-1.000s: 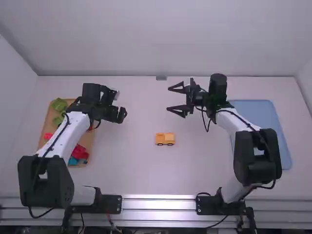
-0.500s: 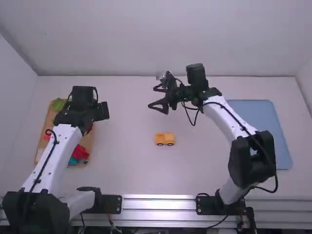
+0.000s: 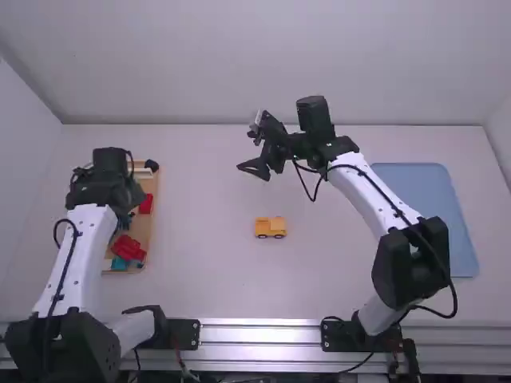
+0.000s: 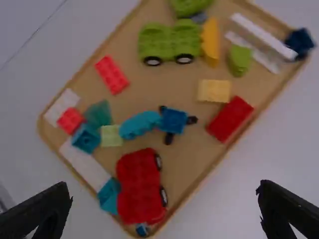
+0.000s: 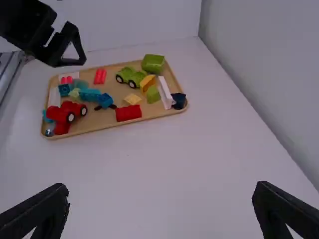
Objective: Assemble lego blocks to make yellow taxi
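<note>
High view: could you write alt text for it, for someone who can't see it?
A small yellow toy car sits near the middle of a white table. The left robot arm extends over a tan tray of colorful blocks; the right arm angles inward, its end beyond the car, with a blue tray at right.

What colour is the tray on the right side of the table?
Blue; the tray shows best in the high view.

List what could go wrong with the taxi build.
The left claw hangs open over a crowded tray; going for the yellow block, it might knock the adjacent red block. The orange piece sits beside the green car, which could shift too. The yellow car stands on wheels, unbraced, and may roll when pressed.
</note>
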`<state>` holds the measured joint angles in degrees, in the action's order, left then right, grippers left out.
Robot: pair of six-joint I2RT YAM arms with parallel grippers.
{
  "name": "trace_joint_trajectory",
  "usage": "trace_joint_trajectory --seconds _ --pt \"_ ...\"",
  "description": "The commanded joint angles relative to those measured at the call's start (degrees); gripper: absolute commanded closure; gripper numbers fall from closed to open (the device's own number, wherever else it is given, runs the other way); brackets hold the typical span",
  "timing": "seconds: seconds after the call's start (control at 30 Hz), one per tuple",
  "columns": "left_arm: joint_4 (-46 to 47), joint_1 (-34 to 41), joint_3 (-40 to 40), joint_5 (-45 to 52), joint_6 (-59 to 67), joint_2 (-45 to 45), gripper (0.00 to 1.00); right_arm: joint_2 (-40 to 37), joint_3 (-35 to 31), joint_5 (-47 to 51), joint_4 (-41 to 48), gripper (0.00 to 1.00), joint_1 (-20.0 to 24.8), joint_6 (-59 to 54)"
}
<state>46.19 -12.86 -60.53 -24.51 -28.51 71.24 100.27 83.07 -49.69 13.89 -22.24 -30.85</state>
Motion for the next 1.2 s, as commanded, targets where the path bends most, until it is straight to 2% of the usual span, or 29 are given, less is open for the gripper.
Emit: trace_joint_trajectory --seconds 0.0,0.13,0.3,0.47,0.67,0.8,0.9,1.17 --pt "-0.2 -5.6 -1.6 8.0 2.2 -1.8 0.01 -0.5 1.0 0.1 -0.2 0.01 0.1 0.0" --pt "-3.3 -11.4 -2.5 18.4 6.5 -1.6 0.01 -0.5 1.0 0.1 0.0 0.01 0.1 -0.7" --pt "-2.3 -13.4 -7.2 19.1 6.5 2.7 0.01 -0.5 1.0 0.3 0.1 0.01 0.1 -0.7" --pt "4.6 -13.0 -19.2 22.3 11.0 13.1 0.01 -0.5 0.9 0.3 0.1 0.01 0.9 -0.7" --pt "13.2 -12.9 -37.0 27.8 20.3 31.0 0.01 -0.5 0.9 0.3 0.1 0.01 2.5 -0.7" --pt "15.5 -12.5 -43.5 28.6 28.9 39.2 0.01 -0.5 0.9 0.3 0.1 0.01 3.2 -0.7" --pt "16.2 -12.2 -45.7 28.6 37.3 43.6 0.01 -0.5 0.9 0.3 0.1 0.01 3.2 -0.7" --pt "16.3 -11.9 -45.5 28.6 61.1 50.8 0.01 -0.5 0.9 3.1 0.1 0.01 3.2 -0.7"
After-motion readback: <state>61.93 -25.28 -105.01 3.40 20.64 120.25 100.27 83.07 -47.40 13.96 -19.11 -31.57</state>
